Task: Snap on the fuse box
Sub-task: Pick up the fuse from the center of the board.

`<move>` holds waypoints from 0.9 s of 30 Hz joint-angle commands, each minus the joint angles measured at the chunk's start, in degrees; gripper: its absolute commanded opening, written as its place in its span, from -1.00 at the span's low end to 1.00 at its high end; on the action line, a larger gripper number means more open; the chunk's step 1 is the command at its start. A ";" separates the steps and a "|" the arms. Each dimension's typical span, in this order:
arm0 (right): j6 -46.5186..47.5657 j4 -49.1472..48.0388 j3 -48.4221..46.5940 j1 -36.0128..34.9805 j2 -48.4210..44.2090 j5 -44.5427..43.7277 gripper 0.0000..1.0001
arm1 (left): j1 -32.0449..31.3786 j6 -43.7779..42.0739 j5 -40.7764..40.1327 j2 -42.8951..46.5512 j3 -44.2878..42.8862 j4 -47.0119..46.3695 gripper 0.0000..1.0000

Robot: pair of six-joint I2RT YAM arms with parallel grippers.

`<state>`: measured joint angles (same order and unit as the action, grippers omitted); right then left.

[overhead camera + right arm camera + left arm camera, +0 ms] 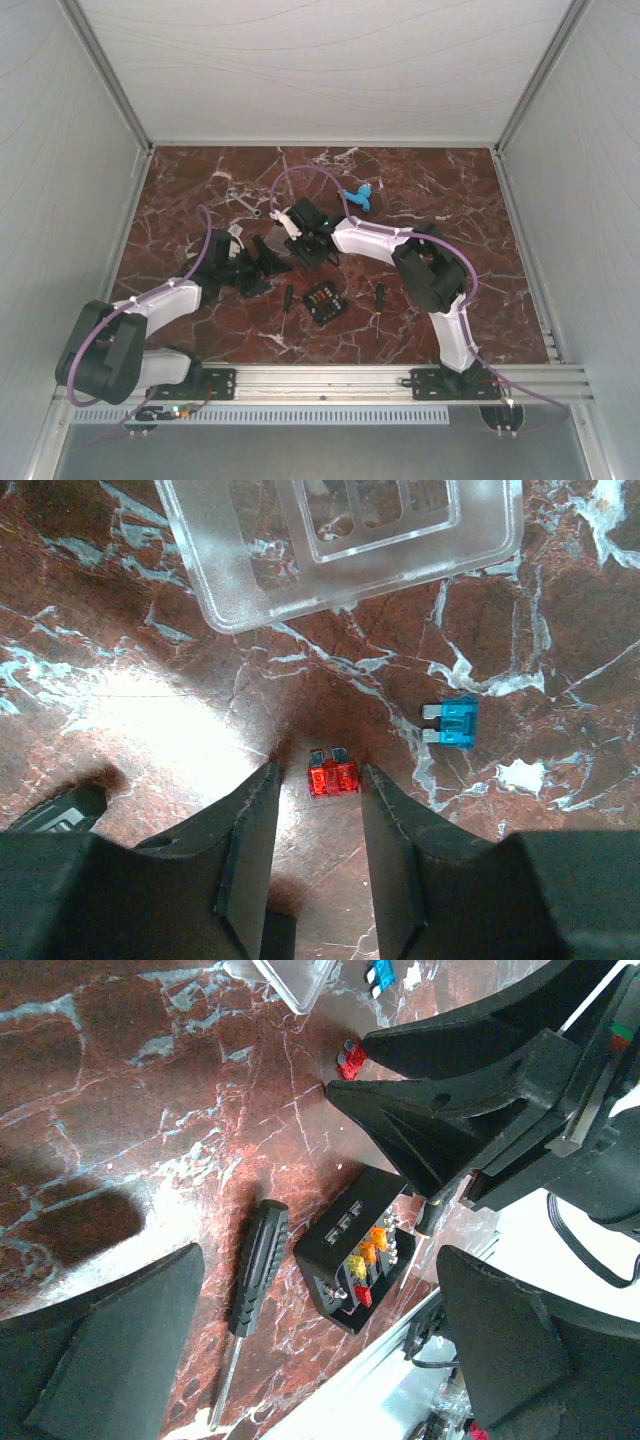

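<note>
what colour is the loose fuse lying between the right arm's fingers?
The fuse is red; it shows best in the right wrist view.

White-and-black arms, seemingly purple cables

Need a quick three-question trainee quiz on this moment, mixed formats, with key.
1. What lies between the right end effector's fingers? A) red fuse B) blue fuse C) screwdriver
2. True or false: the clear lid lies off the fuse box.
3. Fill in: the left end effector's jaws stand ___.
Key: 1 A; 2 true; 3 open.
</note>
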<state>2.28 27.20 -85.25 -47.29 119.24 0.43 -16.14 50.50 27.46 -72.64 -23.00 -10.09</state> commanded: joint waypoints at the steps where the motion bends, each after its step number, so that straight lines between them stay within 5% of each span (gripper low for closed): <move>1: -0.43 1.51 1.08 0.13 -0.33 0.09 -0.31 | 0.32 -0.41 0.66 -0.30 -0.29 -0.98 0.99; 12: -0.59 1.35 2.34 0.09 -1.11 -1.66 -0.34 | 0.38 0.18 0.93 0.17 0.23 -1.29 0.99; 27: -0.79 -0.47 4.73 0.14 -3.83 -2.47 -0.64 | 0.32 1.40 2.26 -0.59 0.44 -3.61 0.94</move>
<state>1.83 26.22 -82.35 -47.29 117.40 -1.26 -16.12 51.00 28.08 -72.79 -22.11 -10.59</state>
